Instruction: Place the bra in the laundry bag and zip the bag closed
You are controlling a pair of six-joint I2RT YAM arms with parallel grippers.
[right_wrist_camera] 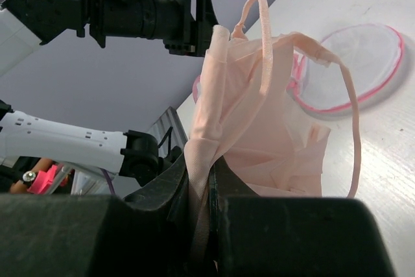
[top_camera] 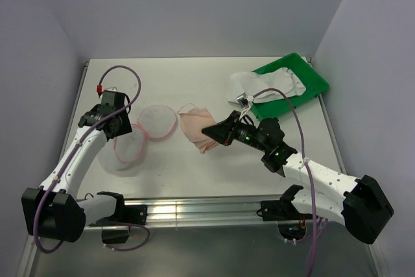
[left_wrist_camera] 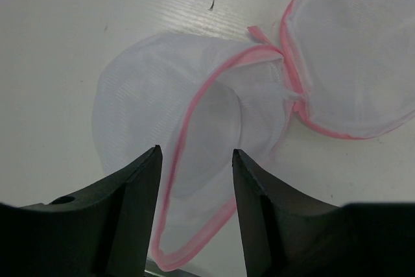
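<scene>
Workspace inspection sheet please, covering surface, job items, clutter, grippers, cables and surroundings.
Surface: white table, small dark speck near the bag.
Job's things: laundry bag unzipped, lying open in two halves; bra outside it, to its right.
Clutter: green tray at the far right corner, white cloth spilling over its edge.
Grippers: left gripper open above the bag's pink rim; right gripper shut on bra.
Cables: purple cable looping along each arm.
Surroundings: plain pale walls.
</scene>
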